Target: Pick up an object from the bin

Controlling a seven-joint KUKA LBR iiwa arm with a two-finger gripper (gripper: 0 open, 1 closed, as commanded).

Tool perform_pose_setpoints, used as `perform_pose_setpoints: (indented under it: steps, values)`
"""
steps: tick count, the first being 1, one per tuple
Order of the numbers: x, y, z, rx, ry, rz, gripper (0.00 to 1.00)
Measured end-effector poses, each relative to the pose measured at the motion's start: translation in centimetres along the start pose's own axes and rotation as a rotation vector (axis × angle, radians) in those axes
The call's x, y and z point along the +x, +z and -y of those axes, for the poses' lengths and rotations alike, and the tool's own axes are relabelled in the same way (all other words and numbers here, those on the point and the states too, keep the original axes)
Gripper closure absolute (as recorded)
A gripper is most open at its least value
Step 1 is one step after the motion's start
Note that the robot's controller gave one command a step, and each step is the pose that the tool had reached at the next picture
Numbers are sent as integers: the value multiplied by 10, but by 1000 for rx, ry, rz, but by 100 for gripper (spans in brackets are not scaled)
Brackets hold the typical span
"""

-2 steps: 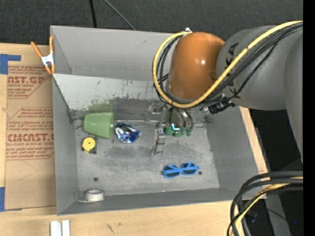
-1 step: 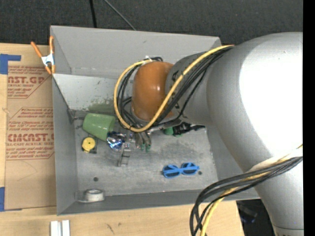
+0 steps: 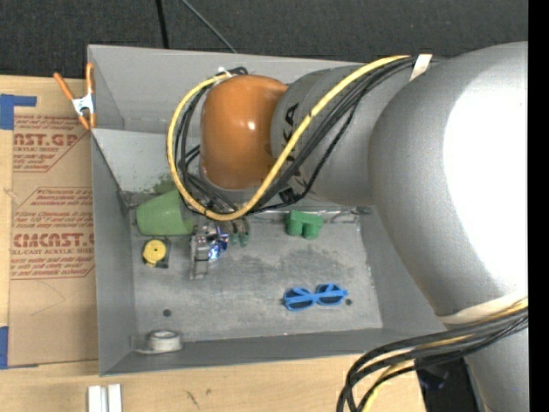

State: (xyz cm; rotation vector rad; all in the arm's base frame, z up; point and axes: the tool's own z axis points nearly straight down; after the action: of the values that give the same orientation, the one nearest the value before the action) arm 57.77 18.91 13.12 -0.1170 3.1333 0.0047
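Grey metal bin (image 3: pixel 111 299) holds a green cup (image 3: pixel 160 215), yellow disc (image 3: pixel 154 252), blue glasses (image 3: pixel 316 298).

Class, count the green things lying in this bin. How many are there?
2. One green cup at the left, beside the pincer; one green block near the middle, by the arm. More may hide under the arm.

The arm (image 3: pixel 446 170) reaches in from the right of the camera view, its thick grey link angled toward the left. An orange cover (image 3: pixel 236 140) caps the wrist, with yellow and black cables (image 3: pixel 177 140) looped around it. The gripper (image 3: pixel 204 251) hangs below the cover, pointing downward.
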Motion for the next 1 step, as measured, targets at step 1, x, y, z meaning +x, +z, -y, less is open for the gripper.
perform_pose_setpoints:
  steps: [1]
  values:
    - [-9, 65, 59, 5, -85, -8, 0]
